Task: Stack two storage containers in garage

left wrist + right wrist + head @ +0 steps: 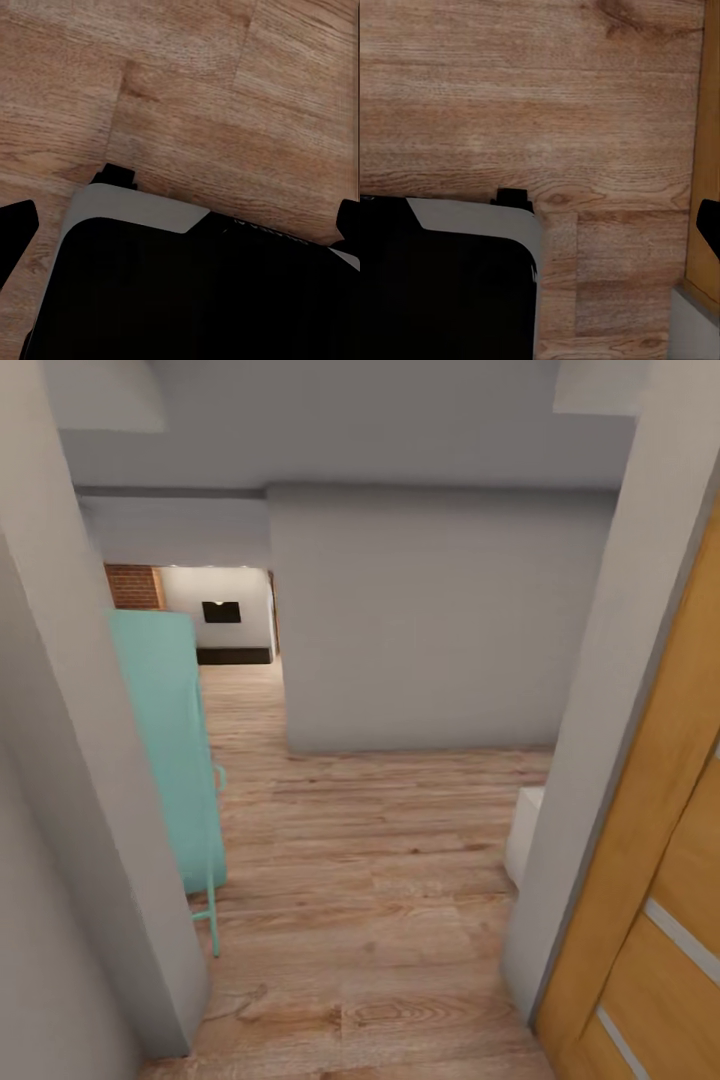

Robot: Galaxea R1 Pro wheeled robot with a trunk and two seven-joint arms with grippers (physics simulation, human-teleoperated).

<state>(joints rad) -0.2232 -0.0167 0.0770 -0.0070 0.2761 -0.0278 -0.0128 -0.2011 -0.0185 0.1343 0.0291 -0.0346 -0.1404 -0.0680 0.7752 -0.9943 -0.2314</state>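
Hand state on either arm cannot be told as the robot faces a doorway, brick-walled living room (135,586) showing upper left down the wood plank floor (380,880).

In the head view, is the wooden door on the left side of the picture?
No, the wooden door stands at the right edge, while a turquoise panel is on the left.

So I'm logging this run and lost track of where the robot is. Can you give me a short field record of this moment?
place: doorway onto a hallway
floor: light wood planks
right of view: wooden door, open
left of view: teal furniture past the wall
far end: brick wall, room beyond
containers: cannot tell where
left gripper: black fingertip, jaw state unclear
right gripper: black fingertip, jaw state unclear
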